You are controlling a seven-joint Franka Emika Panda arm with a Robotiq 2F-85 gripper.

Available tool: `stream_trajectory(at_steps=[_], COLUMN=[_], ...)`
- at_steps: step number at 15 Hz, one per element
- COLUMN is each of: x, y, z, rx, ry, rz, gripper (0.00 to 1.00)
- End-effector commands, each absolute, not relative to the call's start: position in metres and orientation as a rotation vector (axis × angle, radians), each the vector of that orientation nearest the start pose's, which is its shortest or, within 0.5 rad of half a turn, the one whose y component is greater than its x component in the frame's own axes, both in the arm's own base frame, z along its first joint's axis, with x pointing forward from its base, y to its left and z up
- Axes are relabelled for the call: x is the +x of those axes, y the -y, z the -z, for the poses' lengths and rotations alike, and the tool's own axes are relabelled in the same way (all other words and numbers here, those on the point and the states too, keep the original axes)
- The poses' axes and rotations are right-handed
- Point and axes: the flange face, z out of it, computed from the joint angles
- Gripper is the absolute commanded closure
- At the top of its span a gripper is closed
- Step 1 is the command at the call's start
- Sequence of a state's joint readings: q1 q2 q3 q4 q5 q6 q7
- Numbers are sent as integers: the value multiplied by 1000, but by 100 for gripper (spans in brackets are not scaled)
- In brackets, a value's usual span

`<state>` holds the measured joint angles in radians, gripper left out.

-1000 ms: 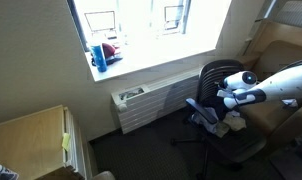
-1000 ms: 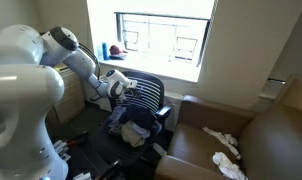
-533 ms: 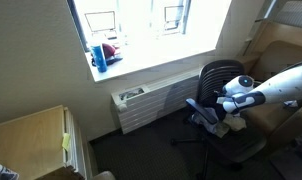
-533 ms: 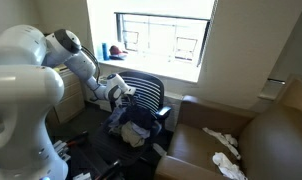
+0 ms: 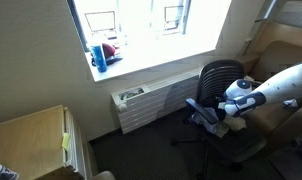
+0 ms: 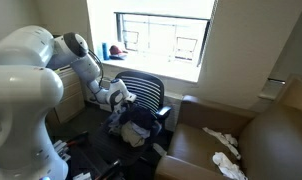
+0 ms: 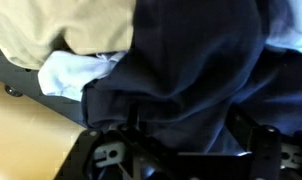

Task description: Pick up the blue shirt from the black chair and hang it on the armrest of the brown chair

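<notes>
The blue shirt [image 6: 137, 124] is in a heap on the seat of the black chair [image 6: 149, 92], a bit left of centre in that exterior view. The arm [image 6: 79, 55] reaches in from the left, and its end effector [image 6: 120, 98] is low at the left edge of the pile, right up against the cloth.

From the opposite side, in an exterior view, the arm [image 5: 283, 85] comes in from the right edge and the end effector [image 5: 230, 109] sits in front of the black chair's backrest [image 5: 219, 78], just above the clothes on the seat.

In the wrist view the dark blue shirt [image 7: 191, 70] fills most of the frame. There's a beige cloth [image 7: 61, 25] at upper left and a pale white-blue cloth [image 7: 73, 72] tucked under it. The end effector [image 7: 181, 145] shows along the bottom edge, its fingertips wide apart against the dark fabric, and it doesn't have hold of anything.

The brown chair [image 6: 276, 135] sits at lower right, well apart from the shirt, with a white cloth [image 6: 223, 152] lying on its seat.
</notes>
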<state>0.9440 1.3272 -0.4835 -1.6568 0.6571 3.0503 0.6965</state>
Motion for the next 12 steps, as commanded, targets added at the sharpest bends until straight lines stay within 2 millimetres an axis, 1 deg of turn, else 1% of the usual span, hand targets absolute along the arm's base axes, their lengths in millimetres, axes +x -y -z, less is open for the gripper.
stream_trajectory(at_steps=[1, 2, 5, 8, 10, 12], x=[563, 561, 556, 553, 555, 559], y=[-239, -240, -240, -240, -240, -238], z=[59, 62, 74, 80, 76, 68], rx=[-3064, -3067, -3052, -3068, -3085, -3115], ry=[-792, -789, -811, -790, -747, -675], rz=[643, 634, 612, 658, 729, 822], gripper=[0, 23, 44, 64, 77, 92])
